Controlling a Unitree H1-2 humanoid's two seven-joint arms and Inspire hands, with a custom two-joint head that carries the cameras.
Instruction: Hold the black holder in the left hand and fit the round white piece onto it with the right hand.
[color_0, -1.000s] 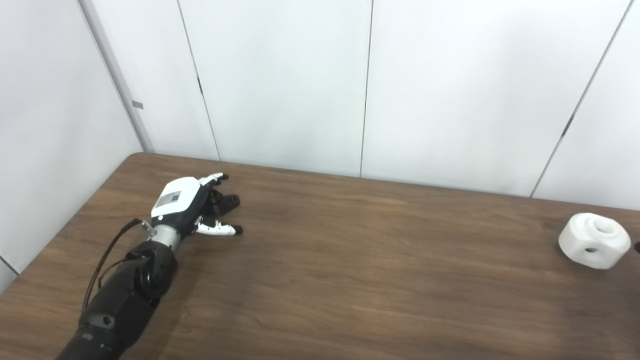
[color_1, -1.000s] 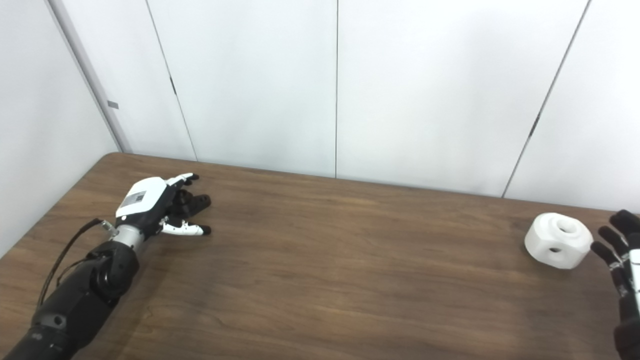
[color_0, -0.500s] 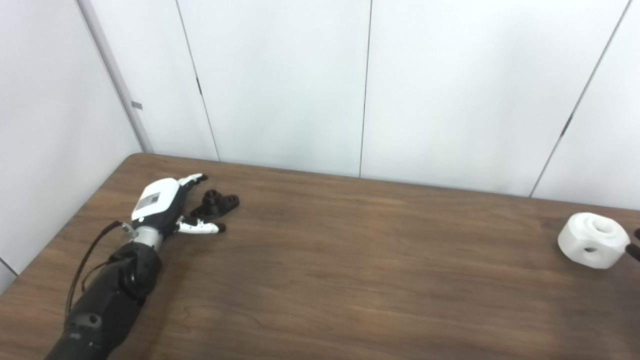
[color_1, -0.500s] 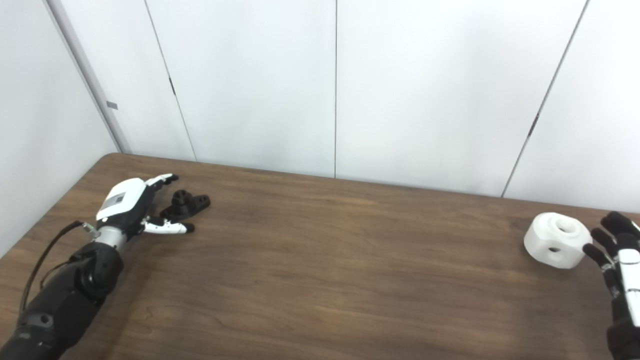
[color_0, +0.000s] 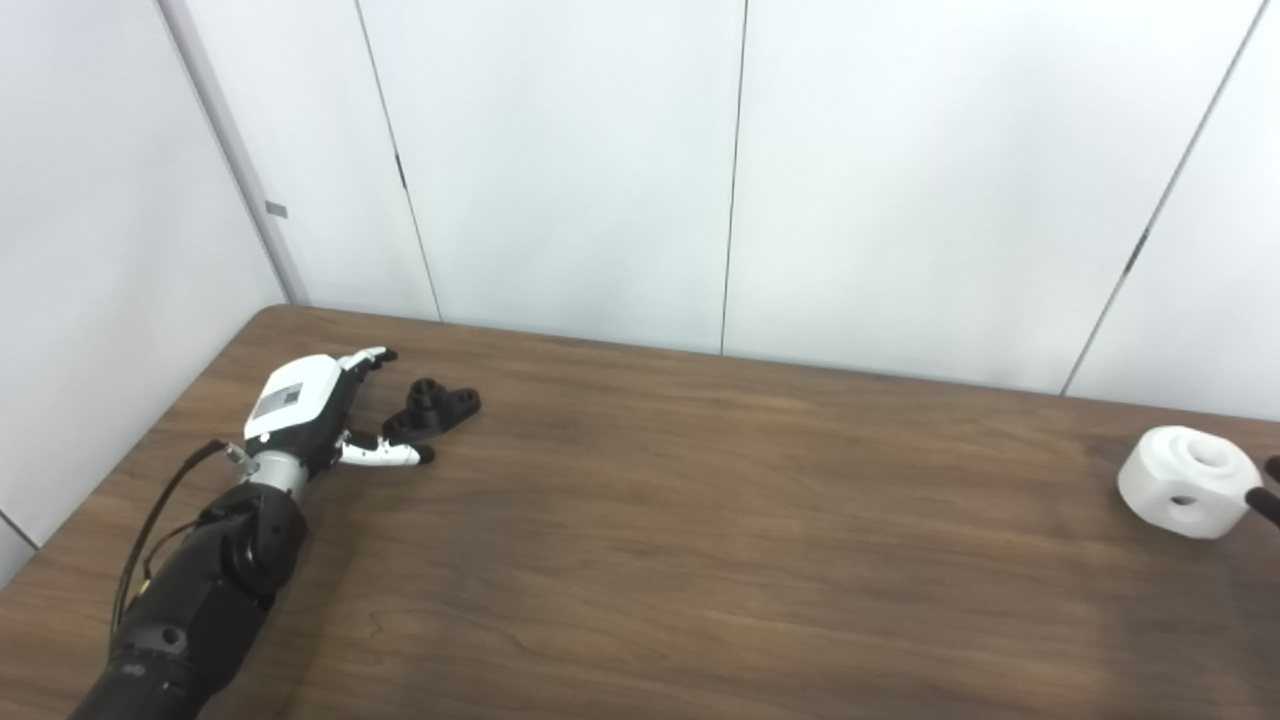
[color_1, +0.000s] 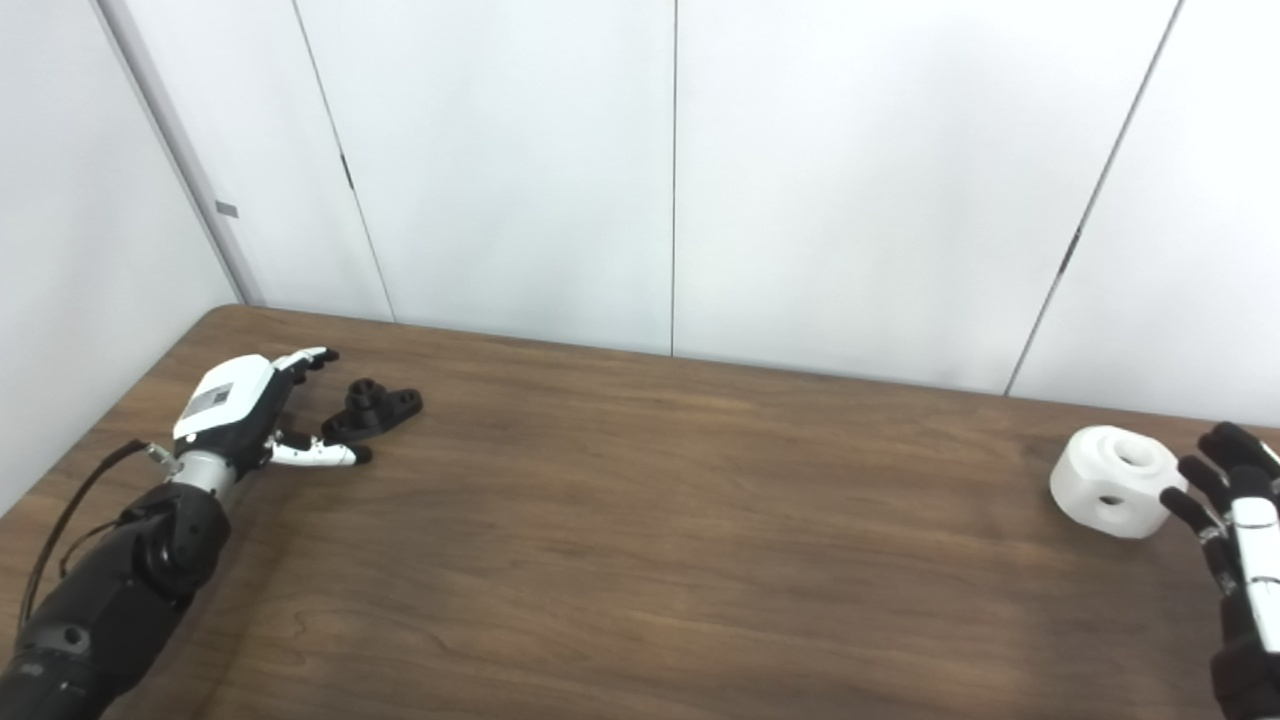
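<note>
The small black holder (color_0: 434, 408) lies on the brown table near its far left corner. My left hand (color_0: 318, 414) rests just left of it, open, fingers spread, holding nothing. The round white piece (color_1: 1112, 481) with a hole in its side sits at the far right of the table. My right hand (color_1: 1230, 508) stands open right beside it, dark fingertips close to its right side; I cannot tell if they touch. In the left eye view only two fingertips of that hand show at the right edge.
The wooden table (color_0: 700, 520) stretches between the two objects. White wall panels (color_0: 740, 170) rise directly behind its far edge and along the left side.
My left hand has drawn back to the left off the black holder, which now lies uncovered. My right hand has edged closer to the white piece.
</note>
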